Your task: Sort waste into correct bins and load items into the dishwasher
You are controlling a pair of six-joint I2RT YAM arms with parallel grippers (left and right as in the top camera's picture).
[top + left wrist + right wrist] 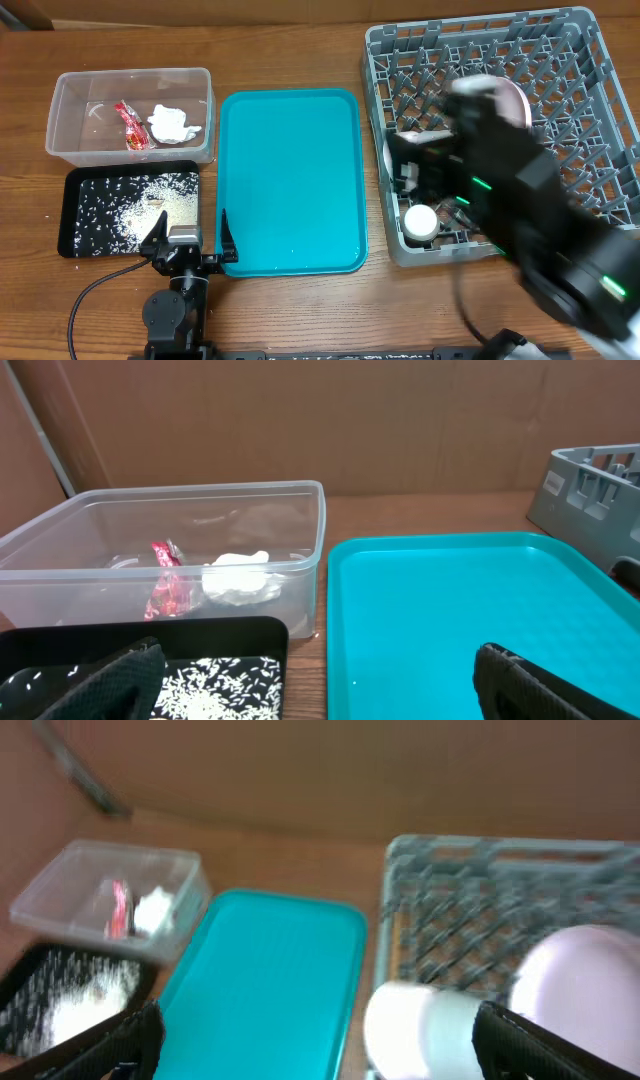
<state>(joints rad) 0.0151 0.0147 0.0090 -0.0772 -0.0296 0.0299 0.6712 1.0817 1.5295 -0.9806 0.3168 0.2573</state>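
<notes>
Cardboard walls back the wooden table [300, 310]. Sorting looks finished: the wrapper [131, 125] and tissue [172, 123] lie in the clear tub [60, 110], and the rice [140, 205] in the black tray [130, 168]. Loading seems near its end, with the cups in the grey rack [600, 90]. The left gripper [192, 225] and right gripper [315, 1020] are both spread wide, grasping nothing. Next, the right arm should draw back to rest. No chopsticks can be made out. The teal tray [290, 180] lies between.

Containers: one clear tub [130, 75], one black tray [70, 180], one teal tray [290, 150], one grey dish rack [590, 40].
Waste: one red-and-white wrapper [131, 127], one white tissue [172, 123], rice grains [130, 205] too numerous to count.
Dishes in view: two white cups [420, 222], one round white dish [585, 985].
</notes>
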